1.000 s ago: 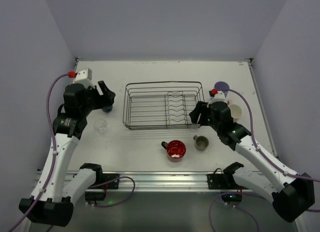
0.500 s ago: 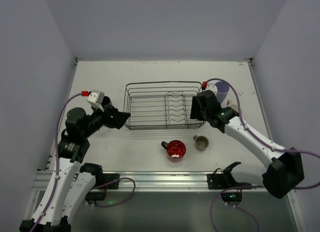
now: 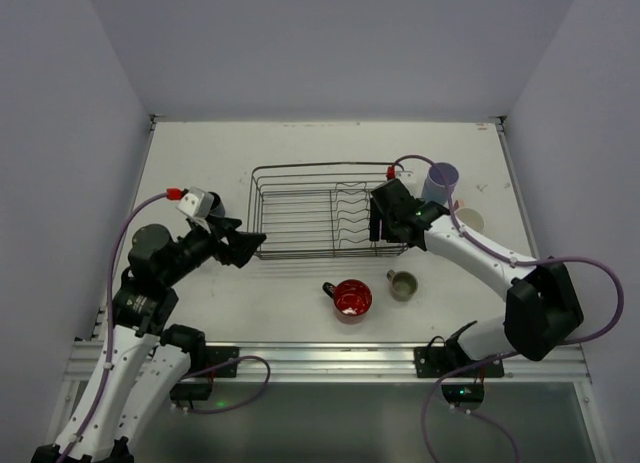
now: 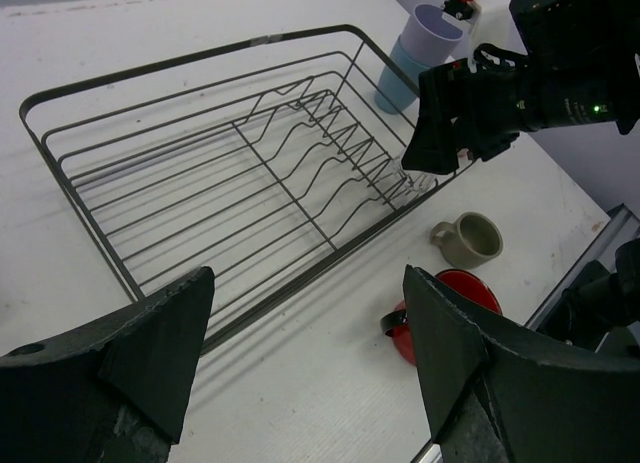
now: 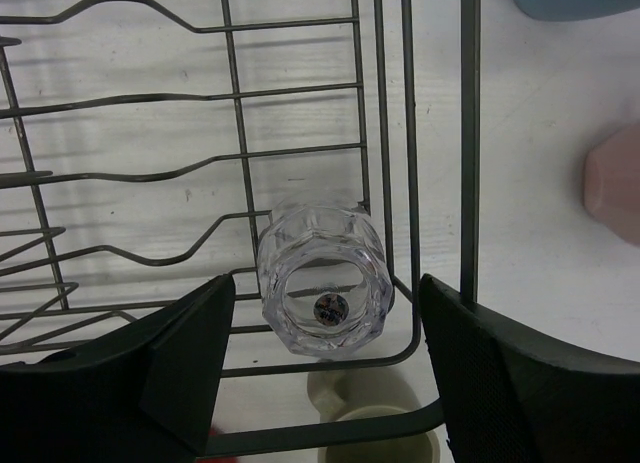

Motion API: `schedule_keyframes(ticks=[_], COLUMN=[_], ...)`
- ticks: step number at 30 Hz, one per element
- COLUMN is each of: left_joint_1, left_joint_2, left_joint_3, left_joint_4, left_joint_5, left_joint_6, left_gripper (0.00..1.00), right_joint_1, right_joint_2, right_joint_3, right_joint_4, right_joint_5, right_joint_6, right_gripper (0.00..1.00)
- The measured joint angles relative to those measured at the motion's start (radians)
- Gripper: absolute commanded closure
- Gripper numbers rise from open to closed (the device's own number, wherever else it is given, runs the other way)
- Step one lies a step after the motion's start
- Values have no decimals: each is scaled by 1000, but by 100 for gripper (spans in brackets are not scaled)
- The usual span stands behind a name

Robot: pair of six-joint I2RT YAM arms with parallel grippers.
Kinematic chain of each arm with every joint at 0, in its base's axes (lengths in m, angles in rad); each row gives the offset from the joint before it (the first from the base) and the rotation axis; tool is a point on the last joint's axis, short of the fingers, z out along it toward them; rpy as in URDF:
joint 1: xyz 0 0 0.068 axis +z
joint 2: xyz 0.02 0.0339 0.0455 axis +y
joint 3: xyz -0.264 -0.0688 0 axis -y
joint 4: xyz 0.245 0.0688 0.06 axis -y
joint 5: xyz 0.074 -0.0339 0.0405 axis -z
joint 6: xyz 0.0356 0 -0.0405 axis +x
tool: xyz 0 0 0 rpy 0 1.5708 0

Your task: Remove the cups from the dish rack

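The dark wire dish rack (image 3: 262,208) sits mid-table and shows in the left wrist view (image 4: 60,183). One clear glass (image 5: 322,283) stands in the rack's near-right corner. My right gripper (image 3: 383,223) hangs open over that corner, its fingers (image 5: 190,363) on either side of the glass without touching it. My left gripper (image 3: 252,245) is open and empty by the rack's near-left corner (image 4: 305,323). On the table stand a red mug (image 3: 351,297), an olive cup (image 3: 402,284), stacked lavender and light-blue tumblers (image 3: 440,180) and a pale pink cup (image 3: 469,220).
The red mug (image 4: 440,313) and the olive cup (image 4: 470,238) stand just in front of the rack's near side. The tumblers (image 4: 425,43) and the pink cup (image 5: 615,183) stand right of the rack. The table's front rail lies below.
My left arm has swung from the far left in to the rack's near-left corner. My right gripper has come down over the rack's near-right corner.
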Motion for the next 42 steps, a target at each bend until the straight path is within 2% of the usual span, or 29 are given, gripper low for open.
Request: schedule_keyframes(ticks=[3, 7, 9, 10, 11, 14, 15, 19, 23, 26, 30, 36, 42], left_joint_1=[0, -1, -1, -1, -1, -1, -1, -1, -1, -2, -16, -109, -275], left_joint_2=[2, 5, 7, 9, 11, 20, 25, 47, 92, 124, 158, 219, 308], left_joint_3=[-2, -6, -6, -6, -6, -6, -6, -8, -10, -26, -63, -142, -151], left_joint_4=[-1, -1, -1, -1, -1, -1, -1, 10, 55, 124, 255, 518, 653], left_joint_5=[-1, -2, -4, -4, -4, -4, -4, 14, 87, 161, 244, 307, 274], left_joint_6=[0, 0, 0, 0, 0, 0, 0, -10, -59, -130, -249, -483, -591], left_gripper=[20, 19, 19, 19, 19, 19, 19, 20, 21, 22, 23, 26, 29], right_joint_1=[0, 0, 0, 0, 0, 0, 0, 6, 11, 12, 12, 14, 31], right_joint_2=[10, 38, 58, 66, 72, 73, 73, -3, -241, -448, -611, -602, -536], right_joint_3=[1, 1, 1, 1, 1, 6, 6, -14, -76, -140, -258, -411, -450], right_joint_4=[3, 14, 20, 23, 26, 42, 46, 85, 179, 294, 477, 749, 979], right_joint_5=[0, -1, -1, 0, 0, 1, 1, 5, -27, -106, -294, -608, -798], right_joint_6=[-1, -1, -3, -4, -5, -11, -9, -24, -40, -33, 26, 187, 319], right_gripper=[31, 36, 42, 46, 56, 77, 79, 82, 85, 87, 88, 88, 88])
